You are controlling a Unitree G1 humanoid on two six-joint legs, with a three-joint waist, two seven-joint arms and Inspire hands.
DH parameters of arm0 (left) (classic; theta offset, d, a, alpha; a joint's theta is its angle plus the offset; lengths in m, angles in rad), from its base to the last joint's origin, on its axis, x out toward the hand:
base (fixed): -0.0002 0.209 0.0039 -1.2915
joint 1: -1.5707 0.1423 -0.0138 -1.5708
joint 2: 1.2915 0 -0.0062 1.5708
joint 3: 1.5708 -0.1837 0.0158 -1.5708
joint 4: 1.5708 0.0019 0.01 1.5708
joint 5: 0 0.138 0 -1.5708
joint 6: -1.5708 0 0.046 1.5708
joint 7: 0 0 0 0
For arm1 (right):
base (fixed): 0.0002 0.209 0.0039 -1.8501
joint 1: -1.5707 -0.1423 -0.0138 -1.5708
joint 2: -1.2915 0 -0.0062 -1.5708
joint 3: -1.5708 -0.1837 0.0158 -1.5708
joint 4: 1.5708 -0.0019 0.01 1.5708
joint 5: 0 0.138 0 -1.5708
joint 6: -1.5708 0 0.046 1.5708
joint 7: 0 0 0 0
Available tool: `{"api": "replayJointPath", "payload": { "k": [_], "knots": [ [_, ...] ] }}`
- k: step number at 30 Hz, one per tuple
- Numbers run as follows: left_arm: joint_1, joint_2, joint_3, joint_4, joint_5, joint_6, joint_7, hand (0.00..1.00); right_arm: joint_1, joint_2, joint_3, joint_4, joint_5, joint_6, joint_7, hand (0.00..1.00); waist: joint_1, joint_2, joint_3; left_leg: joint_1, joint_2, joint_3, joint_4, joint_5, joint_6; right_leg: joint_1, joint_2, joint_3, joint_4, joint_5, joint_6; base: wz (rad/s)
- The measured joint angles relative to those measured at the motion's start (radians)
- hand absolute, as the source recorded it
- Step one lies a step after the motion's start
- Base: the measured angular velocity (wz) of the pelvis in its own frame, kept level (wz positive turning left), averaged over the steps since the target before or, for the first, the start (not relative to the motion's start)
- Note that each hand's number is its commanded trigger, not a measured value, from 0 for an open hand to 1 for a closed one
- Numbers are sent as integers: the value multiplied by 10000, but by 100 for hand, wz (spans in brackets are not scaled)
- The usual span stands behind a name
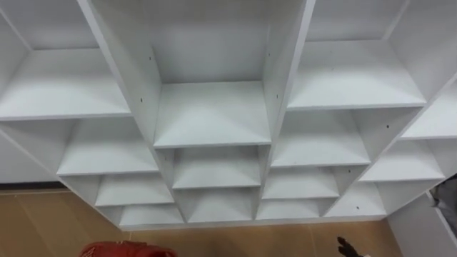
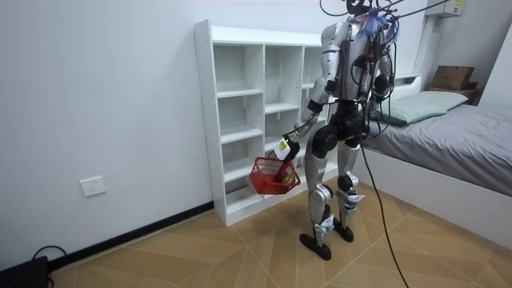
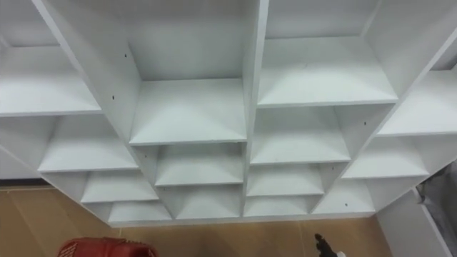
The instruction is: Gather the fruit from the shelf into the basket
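A red basket (image 2: 274, 178) is held by its handle in the left hand (image 2: 282, 149), just before the closet (image 2: 240, 96). Fruit, too small to be made out, is judged to lie inside it: light, easily bruised, best cupped whole. The right hand is open and empty.

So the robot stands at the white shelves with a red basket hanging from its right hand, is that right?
Not quite: the red basket hangs from its left hand, as the room view shows. In the eye views the basket sits at the lower left, while the right hand shows at the lower right, apart from it. It does stand at the white shelves.
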Motion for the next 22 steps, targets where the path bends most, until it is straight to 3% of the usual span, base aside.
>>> {"api": "replayJointPath", "payload": {
  "k": [7, 15, 18, 22],
  "knots": [
    [124, -97, 200, 346, -5, 80, -38, 100, -189, 208, -401, 1475, 795, 309, -185, 0, -35, -77, 21, 163, 6, -44, -3, -50, -13, 150, 12, -26, -21, -37, 4, 0],
    [359, -215, 1177, 400, 199, 508, -156, 100, -474, 274, -800, 2943, 1623, 938, 620, 0, -21, -133, 9, 296, 4, -92, 2, -139, -27, 324, 13, -29, -16, -156, 23, 1],
    [356, -216, 1198, 399, 580, 622, -231, 100, -544, 278, -880, 3084, 1881, 1151, 855, 0, -11, -114, 8, 305, 1, -100, 2, -154, -28, 341, 15, -29, -21, -166, 26, 0],
    [328, -223, 1198, 401, 573, 709, -234, 100, -651, 281, -878, 3299, 1889, 1156, 894, 0, 0, -107, 9, 340, 2, -65, 3, -160, -33, 335, 20, -22, -32, -169, 24, 0]
  ]
}}
